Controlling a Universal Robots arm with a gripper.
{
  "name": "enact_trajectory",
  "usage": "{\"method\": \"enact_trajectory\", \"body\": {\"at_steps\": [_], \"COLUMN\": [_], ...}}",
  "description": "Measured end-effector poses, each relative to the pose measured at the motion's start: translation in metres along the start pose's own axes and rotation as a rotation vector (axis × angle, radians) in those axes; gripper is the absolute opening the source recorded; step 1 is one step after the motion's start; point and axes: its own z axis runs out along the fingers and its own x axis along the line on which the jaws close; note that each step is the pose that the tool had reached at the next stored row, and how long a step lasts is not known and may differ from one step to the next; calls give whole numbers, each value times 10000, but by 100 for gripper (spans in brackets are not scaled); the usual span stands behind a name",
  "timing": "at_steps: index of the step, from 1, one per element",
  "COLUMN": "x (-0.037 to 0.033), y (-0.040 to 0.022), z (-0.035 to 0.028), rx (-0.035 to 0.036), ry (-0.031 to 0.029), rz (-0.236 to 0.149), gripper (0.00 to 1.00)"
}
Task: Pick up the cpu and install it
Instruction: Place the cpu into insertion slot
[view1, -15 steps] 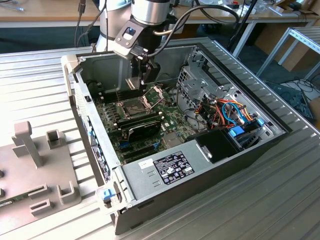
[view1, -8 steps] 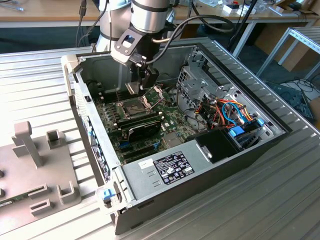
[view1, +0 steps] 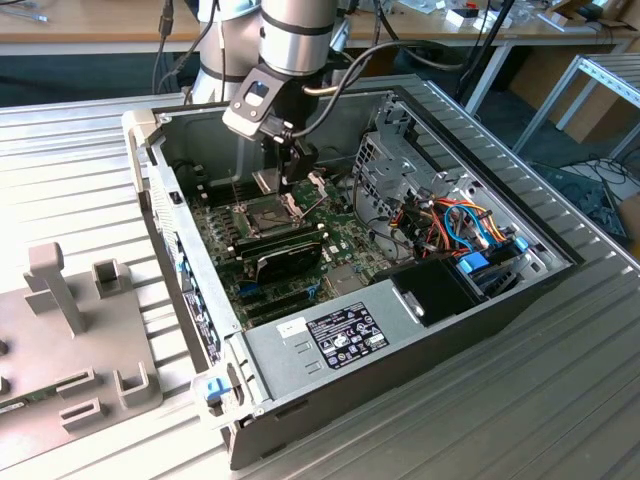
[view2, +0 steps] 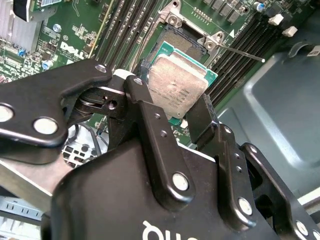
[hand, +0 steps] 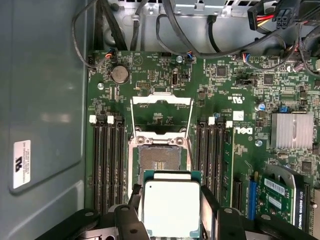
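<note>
My gripper (view2: 170, 97) is shut on the cpu (view2: 177, 89), a flat square chip with a dull silver top on a green edge, pinched at two opposite sides by the black fingers (view2: 145, 107). In the first wrist view the cpu (hand: 171, 207) hangs just off the open socket (hand: 160, 162), whose bare contact field shows. The hinged metal frame (hand: 161, 102) is swung open beyond the socket. In the exterior view the gripper (view1: 290, 165) reaches down into the open computer case, above the green motherboard (view1: 340, 250).
Long black memory slots (hand: 107, 165) flank the socket on both sides. A finned heat sink (hand: 291, 130) and loose cables (hand: 200, 30) lie nearby. A drive cage (view1: 400, 160), a power supply (view1: 330, 335) and the case walls (view1: 150, 180) hem in the board. A grey fixture (view1: 70, 340) stands outside the case.
</note>
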Motion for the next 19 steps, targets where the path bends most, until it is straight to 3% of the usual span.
{"method": "enact_trajectory", "body": {"at_steps": [2, 12, 19], "x": [0, 1, 1], "y": [-1, -1, -3], "z": [20, 30, 92], "rx": [-27, -30, -29], "ry": [0, 4, -17], "rz": [-113, -176, -177], "gripper": [55, 55, 55]}}
